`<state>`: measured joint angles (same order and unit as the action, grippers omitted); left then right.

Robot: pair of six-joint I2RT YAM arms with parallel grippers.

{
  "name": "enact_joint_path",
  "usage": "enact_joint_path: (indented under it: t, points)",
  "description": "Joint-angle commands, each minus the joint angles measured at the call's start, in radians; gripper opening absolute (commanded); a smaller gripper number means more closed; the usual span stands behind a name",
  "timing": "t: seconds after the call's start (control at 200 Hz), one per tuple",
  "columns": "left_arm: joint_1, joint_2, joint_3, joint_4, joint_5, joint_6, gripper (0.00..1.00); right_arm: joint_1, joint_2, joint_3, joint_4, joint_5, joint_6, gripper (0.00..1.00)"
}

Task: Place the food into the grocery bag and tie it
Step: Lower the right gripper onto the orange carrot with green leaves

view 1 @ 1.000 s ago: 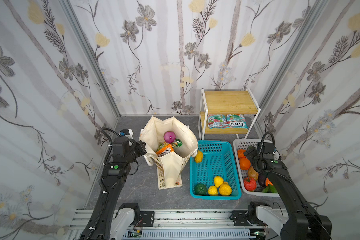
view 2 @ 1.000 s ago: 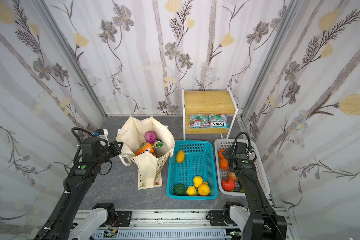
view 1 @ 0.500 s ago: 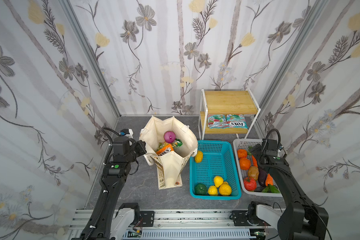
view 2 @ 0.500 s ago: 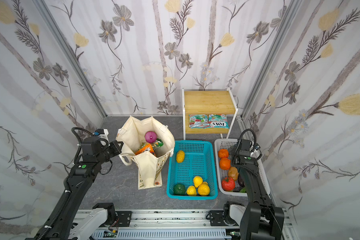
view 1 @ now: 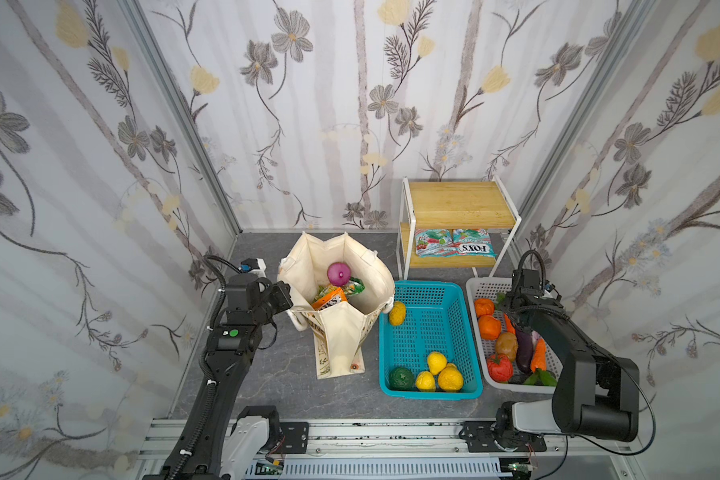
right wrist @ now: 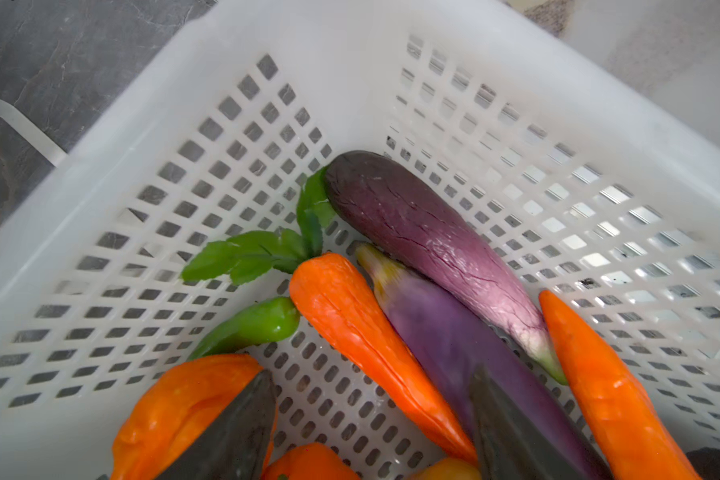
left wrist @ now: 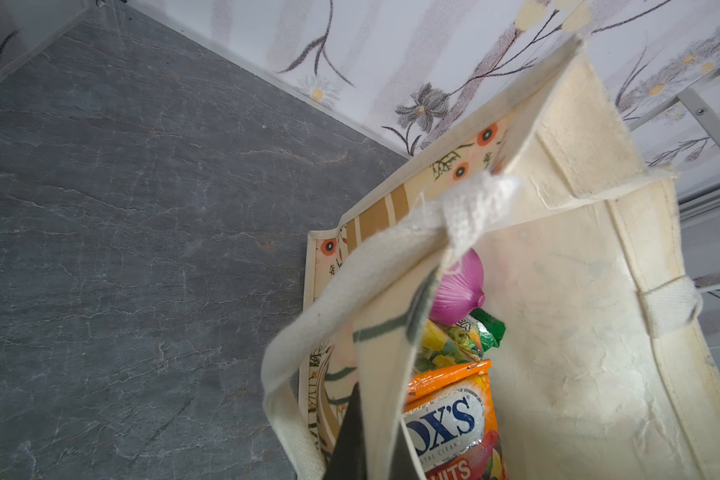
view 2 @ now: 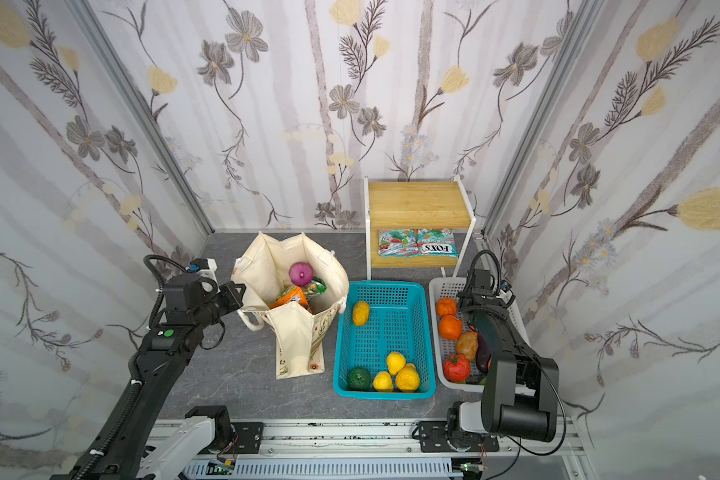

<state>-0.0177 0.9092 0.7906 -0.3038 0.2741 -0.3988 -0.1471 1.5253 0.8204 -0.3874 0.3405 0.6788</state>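
Right wrist: picking food | right gripper (right wrist: 371, 374) wide over carrot (right wrist: 362, 328), white basket (right wrist: 142, 124) | left gripper (left wrist: 375, 453) pinched on grocery bag (left wrist: 558, 353) rim | next: close, lift.

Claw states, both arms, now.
Left claw: shut on the canvas tote wall.
Right claw: open above a carrot in the white basket, holding nothing.

Left claw (left wrist: 371, 440) clamped tight; right claw (right wrist: 371, 432) spread, pointing downward.
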Motion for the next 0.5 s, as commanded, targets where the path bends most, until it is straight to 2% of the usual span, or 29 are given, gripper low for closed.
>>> enact_joint_path:
  t: [0.0,0.21,0.39,0.495]
  points:
    - [0.001,-0.002,-0.006,0.012,-0.022,0.02,0.0,-0.005,-0.018,-0.026,0.128,0.006,-0.072,0.72]
    - [0.0,-0.001,0.004,0.011,-0.04,0.041,0.0,-0.02,0.006,-0.041,0.199,-0.069,-0.097,0.71]
    - [0.001,-0.02,-0.01,0.011,-0.048,0.047,0.0,-0.033,0.036,-0.044,0.245,-0.081,-0.1,0.69]
    - [0.001,-0.029,-0.018,0.011,-0.058,0.052,0.0,-0.052,0.06,-0.056,0.277,-0.136,-0.101,0.68]
